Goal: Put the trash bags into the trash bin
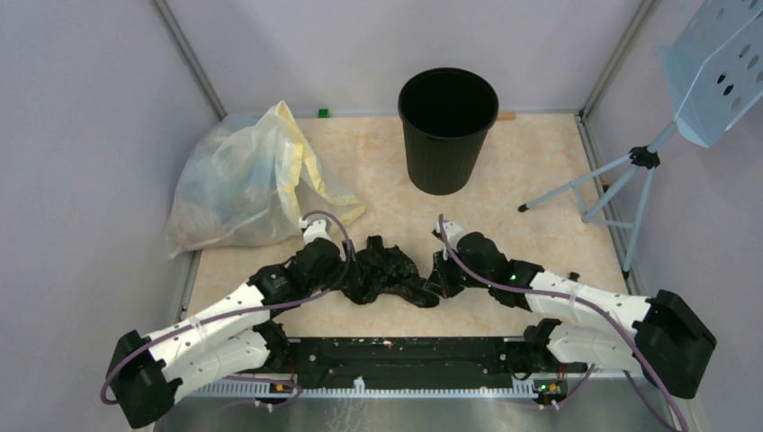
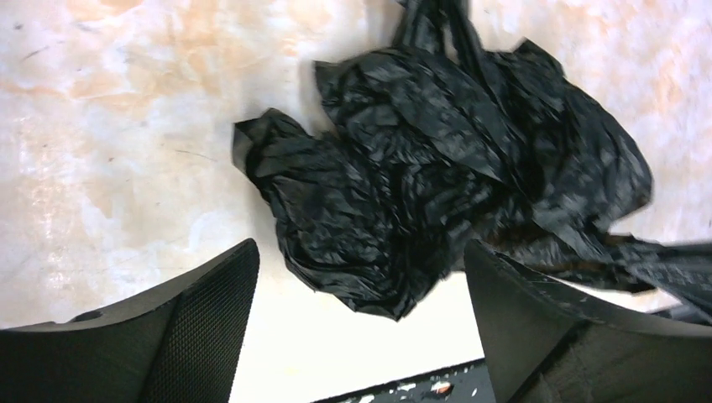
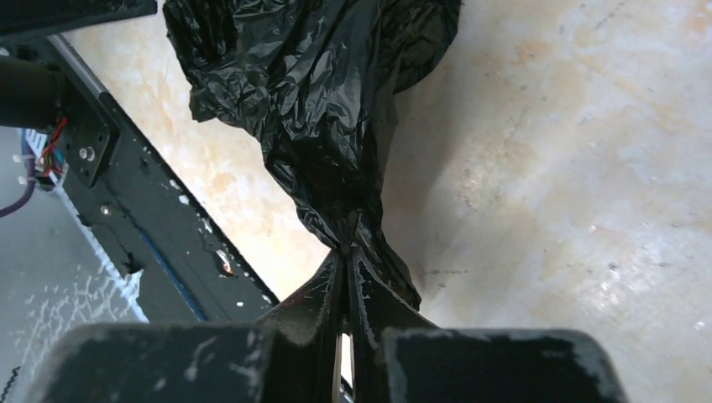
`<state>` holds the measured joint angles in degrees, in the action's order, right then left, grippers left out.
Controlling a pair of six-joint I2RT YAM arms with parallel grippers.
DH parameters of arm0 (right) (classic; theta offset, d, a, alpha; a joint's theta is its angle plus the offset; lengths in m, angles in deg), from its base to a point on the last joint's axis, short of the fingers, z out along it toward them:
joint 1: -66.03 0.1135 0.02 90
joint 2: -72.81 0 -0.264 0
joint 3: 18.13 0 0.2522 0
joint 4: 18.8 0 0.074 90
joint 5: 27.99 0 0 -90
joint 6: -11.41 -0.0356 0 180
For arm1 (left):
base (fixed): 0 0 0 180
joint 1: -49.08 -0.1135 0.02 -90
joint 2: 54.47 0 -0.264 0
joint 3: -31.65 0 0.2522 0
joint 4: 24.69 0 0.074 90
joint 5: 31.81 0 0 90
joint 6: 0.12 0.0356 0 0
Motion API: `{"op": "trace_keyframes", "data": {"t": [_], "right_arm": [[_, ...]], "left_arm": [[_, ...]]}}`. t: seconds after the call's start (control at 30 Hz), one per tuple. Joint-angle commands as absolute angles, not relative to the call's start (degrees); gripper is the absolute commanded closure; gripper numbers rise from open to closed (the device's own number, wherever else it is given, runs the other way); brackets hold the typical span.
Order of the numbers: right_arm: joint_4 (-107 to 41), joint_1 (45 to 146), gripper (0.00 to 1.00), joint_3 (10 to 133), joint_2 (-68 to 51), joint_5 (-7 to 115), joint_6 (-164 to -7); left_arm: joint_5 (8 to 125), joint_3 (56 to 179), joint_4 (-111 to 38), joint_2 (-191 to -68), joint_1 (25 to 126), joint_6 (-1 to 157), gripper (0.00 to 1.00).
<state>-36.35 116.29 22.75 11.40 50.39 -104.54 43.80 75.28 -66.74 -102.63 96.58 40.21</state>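
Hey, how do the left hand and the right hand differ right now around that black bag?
The left hand stands wide open; the right hand is shut. The left hand grips nothing, the black bag merely lying below its spread fingers; the right hand pinches a twisted end of the bag. Shared: both sit low at the bag, one at each side.

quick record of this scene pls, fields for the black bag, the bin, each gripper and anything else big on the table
black bag: crumpled on the table, near edge
trash bin: upright, far side, apart from the black bag
left gripper: open, fingers either side of the black bag's edge, no grip
right gripper: shut on a twisted end of the black bag
yellow bag: translucent, filled, far left
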Motion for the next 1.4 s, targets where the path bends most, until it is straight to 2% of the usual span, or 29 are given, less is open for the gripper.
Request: {"op": "trace_keyframes", "data": {"t": [0.0, 0.13, 0.17, 0.27, 0.37, 0.47, 0.67, 0.83, 1.07, 1.2, 1.23, 1.3, 1.33, 1.37], "right_arm": [[-37.8, 116.9, 1.0, 22.4, 17.4, 55.4, -107.4], [-43.9, 116.9, 1.0, 21.9, 23.9, 59.4, -108.7], [-45.1, 116.9, 1.0, 21.9, 25.1, 60.2, -109.3], [-53.3, 116.9, 1.0, 23.5, 28.2, 66.6, -112.6], [-63.8, 116.9, 1.0, 26.1, 32.2, 79.4, -119.3], [-70.8, 116.9, 1.0, 27.5, 37.9, 88.1, -125.7], [-80.5, 116.8, 1.0, 29.9, 48.1, 100.9, -137.8], [-89.8, 116.8, 1.0, 32.7, 50.8, 108.9, -146.1], [-93.3, 116.8, 1.0, 37.4, 51.9, 115.4, -146.4], [-81.2, 116.9, 1.0, 36.5, 52.9, 108.6, -127.6], [-77.5, 116.8, 1.0, 35.6, 52.9, 104.8, -124.0], [-72.7, 116.8, 1.0, 33.9, 52.2, 98.4, -121.1], [-69.8, 116.8, 1.0, 32.8, 51.6, 95.7, -120.1], [-67.9, 116.8, 1.0, 31.9, 50.7, 93.1, -119.6]], "left_arm": [[42.2, 73.7, -64.3, -104.8, 93.1, 38.4, 0.02], [49.4, 69.9, -56.0, -108.1, 85.8, 40.2, 0.02], [51.7, 68.7, -53.1, -109.2, 83.7, 40.4, 0.05], [54.0, 65.9, -49.1, -111.8, 79.6, 40.4, 0.31], [52.3, 64.7, -48.4, -112.0, 77.9, 40.5, 0.59], [51.7, 63.1, -48.2, -110.1, 75.8, 40.9, 0.78], [50.5, 61.0, -51.2, -104.0, 71.7, 40.9, 0.87], [43.2, 60.5, -58.9, -95.7, 69.7, 36.2, 0.93], [38.6, 60.1, -57.9, -87.5, 68.8, 32.4, 0.99], [43.1, 60.6, -47.9, -86.9, 68.8, 39.8, 0.94], [46.2, 60.9, -43.9, -87.8, 68.8, 42.7, 0.89], [53.5, 62.5, -36.4, -90.7, 68.8, 47.6, 0.72], [56.2, 65.3, -35.3, -92.9, 68.8, 49.4, 0.53], [59.5, 67.9, -35.9, -96.0, 68.8, 51.2, 0.4]]}}
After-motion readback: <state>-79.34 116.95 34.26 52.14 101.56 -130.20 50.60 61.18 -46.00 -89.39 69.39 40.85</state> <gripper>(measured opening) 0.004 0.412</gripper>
